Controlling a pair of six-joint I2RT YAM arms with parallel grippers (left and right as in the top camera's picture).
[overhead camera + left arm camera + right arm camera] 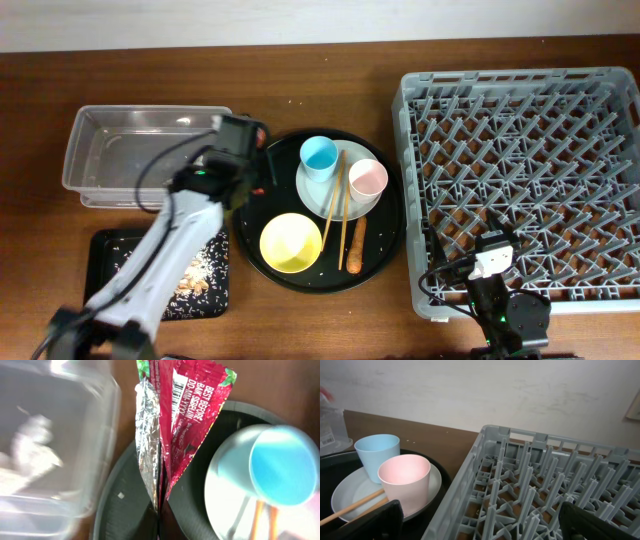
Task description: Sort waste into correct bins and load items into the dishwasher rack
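My left gripper (160, 516) is shut on the small red wrapper (192, 405), holding it above the gap between the clear tub (45, 455) and the round black tray. From overhead the left gripper (260, 165) is at that tray's left rim, right of the clear tub (140, 150). The pale plate (350, 200) carries the light blue cup (319, 156), pink cup (368, 177) and chopsticks (334, 205). The yellow bowl (291, 243) and sausage stick (356, 245) lie on the tray. My right gripper (480, 525) is open and empty over the rack's (530, 170) front left corner.
The flat black tray (105, 250) at the front left holds pale food scraps (195, 275). A blurred white shape (35, 435) lies inside the clear tub. The large round black tray (385, 240) sits between the tub and the rack.
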